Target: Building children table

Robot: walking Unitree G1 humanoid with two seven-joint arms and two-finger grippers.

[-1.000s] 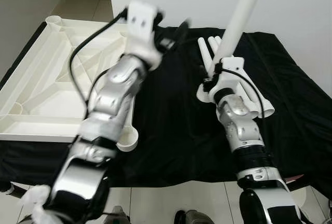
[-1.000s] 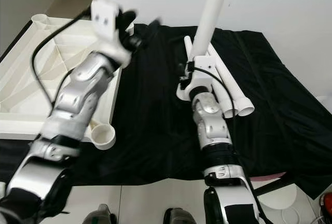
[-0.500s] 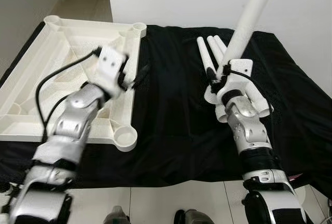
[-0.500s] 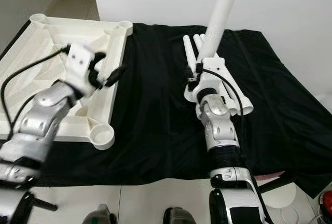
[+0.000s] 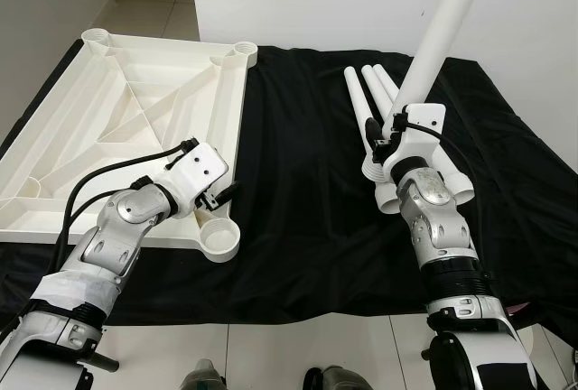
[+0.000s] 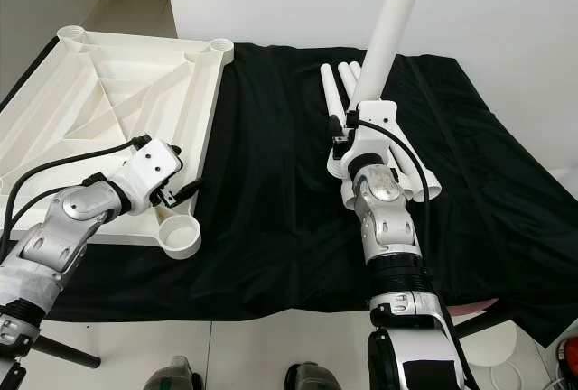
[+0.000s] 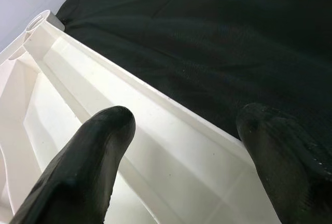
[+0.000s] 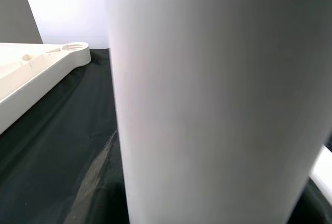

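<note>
On the black cloth [image 5: 298, 191] lies the white tabletop [image 5: 108, 137], turned underside up, with its ribs and round corner sockets facing upward. It occupies the robot's left half of the covered surface.

Left gripper [image 7: 192, 146]: positioned at the near right edge of the tabletop, close to the nearest corner socket [image 5: 217, 238]. Its fingers [image 7: 83, 167] are spread wide, one on each side of the tabletop's rim. The inner finger is over the white plastic, the outer finger over the cloth. Whether either finger touches the rim cannot be told.

Right gripper [image 5: 390, 128]: raised above the right half of the cloth, closed around the lower end of a white leg [image 5: 438, 38]. The leg points up and away from the robot, tilted slightly to the right, and its top runs out of frame.

Three more legs [image 5: 366, 101] lie side by side on the cloth just behind and beneath the right gripper, well apart from the tabletop.
</note>
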